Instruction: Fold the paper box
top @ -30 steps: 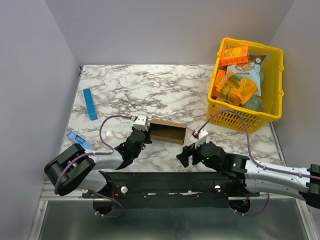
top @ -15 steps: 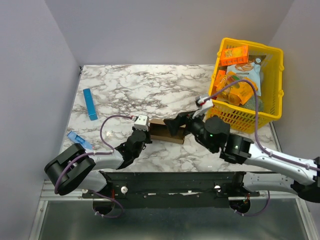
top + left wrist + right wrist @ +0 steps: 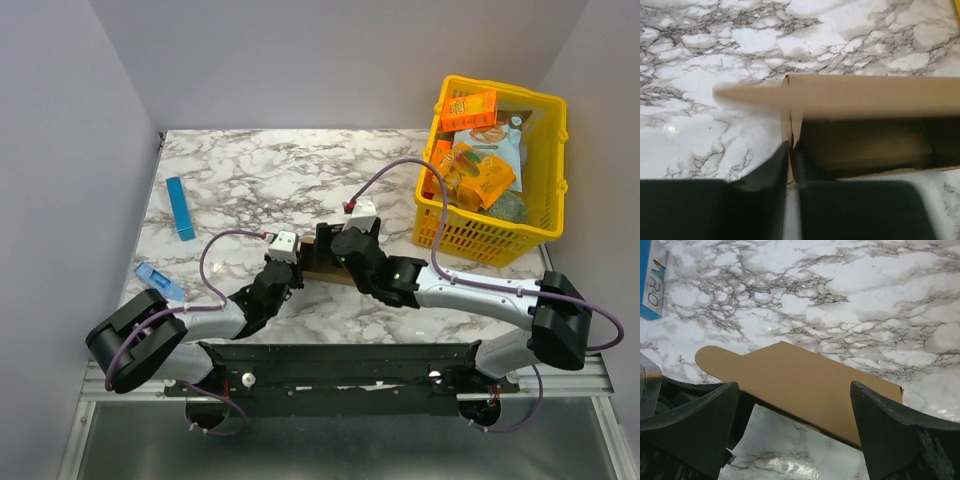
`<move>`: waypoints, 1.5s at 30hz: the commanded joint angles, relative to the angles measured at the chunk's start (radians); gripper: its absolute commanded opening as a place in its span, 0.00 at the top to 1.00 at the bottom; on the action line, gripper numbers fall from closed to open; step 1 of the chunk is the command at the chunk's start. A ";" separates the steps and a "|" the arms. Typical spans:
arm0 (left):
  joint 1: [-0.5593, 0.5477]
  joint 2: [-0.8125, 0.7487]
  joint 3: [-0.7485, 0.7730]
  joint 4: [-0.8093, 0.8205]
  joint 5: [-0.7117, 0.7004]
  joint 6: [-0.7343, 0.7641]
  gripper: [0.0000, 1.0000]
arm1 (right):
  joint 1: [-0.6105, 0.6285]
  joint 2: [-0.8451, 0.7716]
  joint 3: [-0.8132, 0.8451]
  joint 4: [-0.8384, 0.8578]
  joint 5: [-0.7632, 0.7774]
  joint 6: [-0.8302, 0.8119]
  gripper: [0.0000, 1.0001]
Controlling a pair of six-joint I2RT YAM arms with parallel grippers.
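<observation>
While the left end effector (image 3: 791,156) opens around the paper box's edge, the right end effector (image 3: 794,392) — spread wide — could shove it loose from those fingers.

Left arm (image 3: 200,318) lies low, reaching forward and a bit right. The left claw (image 3: 791,155) is nearly closed, just a slim gap between the fingers, and the paper box's edge is in it. Right arm (image 3: 480,290) stretches leftward across the middle, with the right claw (image 3: 794,387) spread wide.
</observation>
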 commanded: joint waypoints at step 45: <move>0.365 0.179 0.485 -0.368 0.787 -0.071 0.12 | -0.049 0.147 -0.116 0.004 -0.021 0.140 0.00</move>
